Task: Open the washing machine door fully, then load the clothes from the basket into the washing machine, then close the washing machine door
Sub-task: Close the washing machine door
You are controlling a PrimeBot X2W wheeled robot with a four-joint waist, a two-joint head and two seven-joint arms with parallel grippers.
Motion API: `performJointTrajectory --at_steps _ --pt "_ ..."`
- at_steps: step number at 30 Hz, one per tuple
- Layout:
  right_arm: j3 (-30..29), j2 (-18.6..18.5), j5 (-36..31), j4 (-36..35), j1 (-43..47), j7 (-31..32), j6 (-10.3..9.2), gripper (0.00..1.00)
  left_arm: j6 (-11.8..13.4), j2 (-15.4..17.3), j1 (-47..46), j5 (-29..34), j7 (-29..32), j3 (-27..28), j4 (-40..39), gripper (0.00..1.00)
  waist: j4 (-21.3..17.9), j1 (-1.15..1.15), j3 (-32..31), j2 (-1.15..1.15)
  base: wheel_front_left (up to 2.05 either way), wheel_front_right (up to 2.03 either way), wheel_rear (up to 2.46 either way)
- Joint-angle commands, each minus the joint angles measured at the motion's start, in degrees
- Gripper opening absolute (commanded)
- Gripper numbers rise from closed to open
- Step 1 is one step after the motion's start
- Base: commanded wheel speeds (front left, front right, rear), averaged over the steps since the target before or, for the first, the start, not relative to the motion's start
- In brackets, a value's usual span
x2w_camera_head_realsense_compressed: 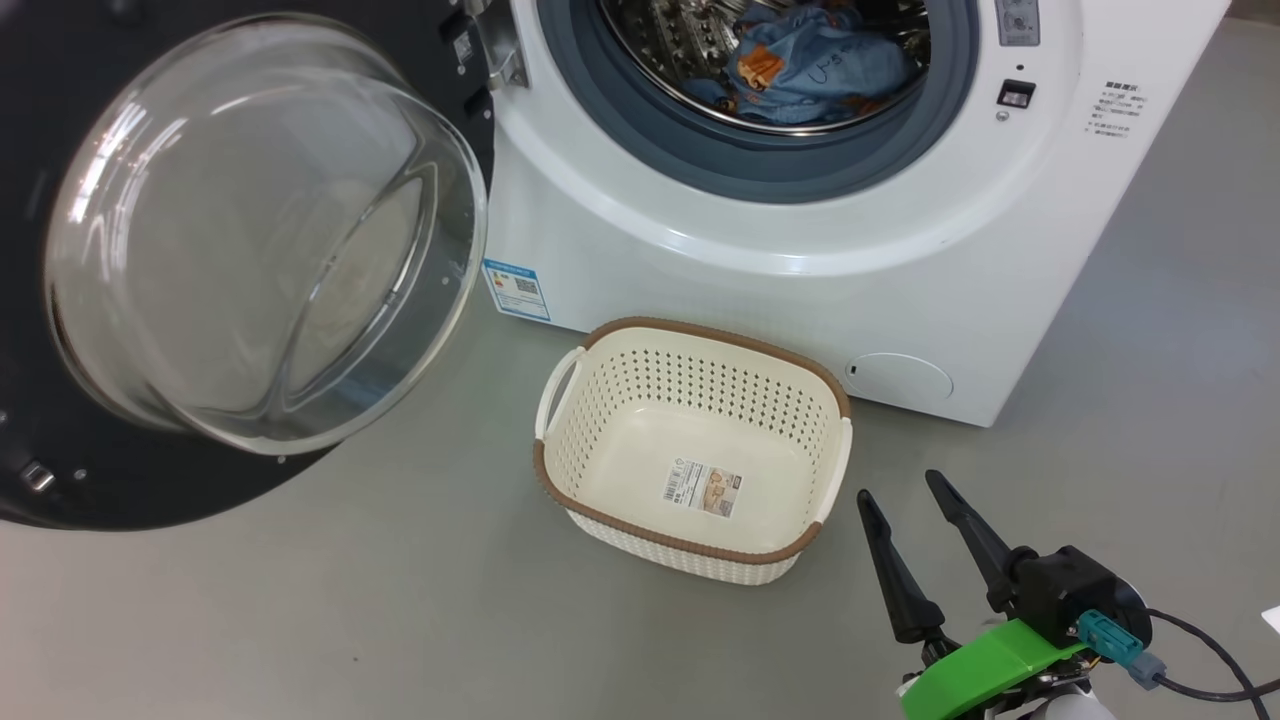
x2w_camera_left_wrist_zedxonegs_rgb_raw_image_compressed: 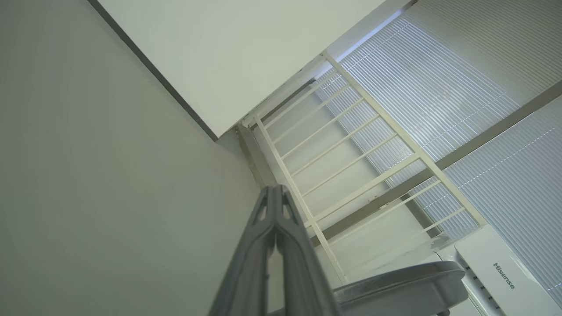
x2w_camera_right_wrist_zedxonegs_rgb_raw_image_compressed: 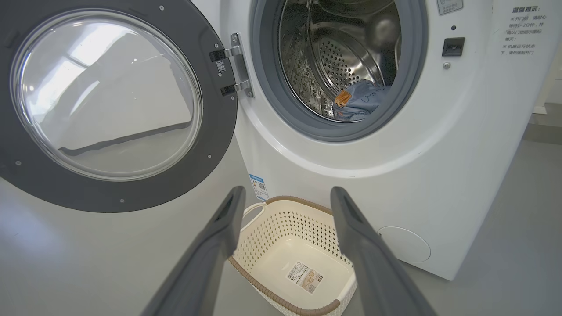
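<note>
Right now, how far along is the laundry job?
Done: the round black glass door stands wide open, the light-blue printed clothes lie in the steel drum of the white washing machine, and the cream perforated plastic basket is empty. In hand: nothing; the right gripper is open, the left gripper shut. Left: closing the door.

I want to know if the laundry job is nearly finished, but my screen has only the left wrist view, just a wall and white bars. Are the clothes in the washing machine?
Observer: Yes, blue clothes lie inside the washing machine, in its drum.
Child: Is anything in the basket?
Observer: No clothes. The basket holds nothing but its sticker, and it stands on the floor in front of the machine.
Child: Is the door shut?
Observer: No, the door is swung wide open on the left side. The right claw is open beside the basket.
</note>
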Motion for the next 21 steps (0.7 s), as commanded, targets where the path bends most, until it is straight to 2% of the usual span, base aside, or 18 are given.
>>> performJointTrajectory --at_steps 1,6,11,21 --pt "1.5 0.2 -0.9 -1.1 -2.0 -0.3 0.35 1.00 -0.2 5.0 -2.4 -2.2 2.3 1.9 0.1 0.00 -0.6 0.00 0.6 0.00 0.00 0.00 0.00" --pt "1.4 0.2 -1.4 -0.9 -2.6 -0.3 0.35 1.00 -0.2 5.9 -4.2 -7.7 8.0 2.5 3.2 0.00 -1.3 0.00 1.4 0.00 0.00 0.00 0.00" --pt "1.3 0.2 -1.8 -0.9 -2.9 -0.3 0.35 1.00 -0.2 6.0 -5.7 -10.4 11.8 2.5 5.0 0.00 -1.8 0.00 2.1 0.00 0.00 0.00 0.00" --pt "1.4 0.2 -2.5 -0.8 -3.9 -0.3 0.35 1.00 -0.2 5.8 -6.8 -14.5 15.6 3.8 7.0 0.00 -3.6 0.00 4.0 0.00 0.00 0.00 0.00"
